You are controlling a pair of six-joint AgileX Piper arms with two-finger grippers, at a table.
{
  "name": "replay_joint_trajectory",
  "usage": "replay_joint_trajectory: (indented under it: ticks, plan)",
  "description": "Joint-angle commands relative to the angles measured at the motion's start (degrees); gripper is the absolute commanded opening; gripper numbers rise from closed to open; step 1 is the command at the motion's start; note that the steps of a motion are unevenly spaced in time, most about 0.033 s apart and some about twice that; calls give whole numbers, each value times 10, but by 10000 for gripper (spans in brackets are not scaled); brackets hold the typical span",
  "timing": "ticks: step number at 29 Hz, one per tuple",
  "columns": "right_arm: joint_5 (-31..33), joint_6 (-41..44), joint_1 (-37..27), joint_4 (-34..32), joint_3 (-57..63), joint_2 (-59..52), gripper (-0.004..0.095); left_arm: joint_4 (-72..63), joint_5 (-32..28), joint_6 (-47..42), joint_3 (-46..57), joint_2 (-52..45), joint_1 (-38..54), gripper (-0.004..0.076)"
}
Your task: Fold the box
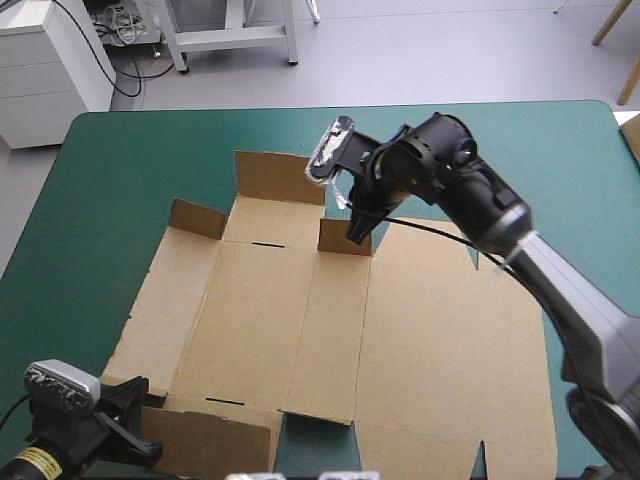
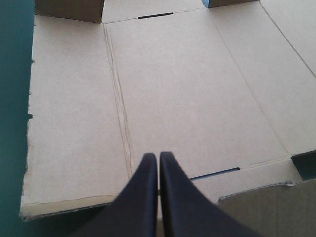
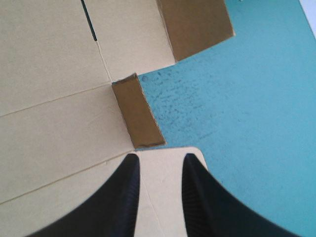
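Note:
The brown box lies as a flat cut sheet on the teal-green table. Two small flaps and the far flap stand raised. My right gripper hangs over the sheet's far edge, right beside the small flap. It is open, with a rounded corner of board under the gap. My left gripper sits at the sheet's near left corner. It is shut, its tips lying over the flat board.
The near flap by the left gripper tilts up a little. Bare teal-green cover stretches beyond the box's far edge and along the table's left side. Narrow slots cut the sheet.

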Motion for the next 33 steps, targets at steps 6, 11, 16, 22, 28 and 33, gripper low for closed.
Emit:
replay_joint_trajectory:
  ticks: [6,11,16,22,28,33]
  plan:
    - [-16,92,-44,-25,156,-236,-21,-7,-37,-4,-13,7,-3,-8]
    - [-54,130,-53,-24,262,-335,-22,-7,-37,-4,-13,7,-3,-8]
    - [-103,185,-53,-24,380,-440,-22,-7,-37,-4,-13,7,-3,-8]
    - [-141,236,-53,-21,528,-551,-22,-7,-37,-4,-13,7,-3,-8]
    - [-203,242,-53,23,656,-652,-21,-7,-37,-4,-13,7,-3,-8]
    - [-240,242,-53,51,740,-725,-21,-7,-37,-4,-13,7,-3,-8]
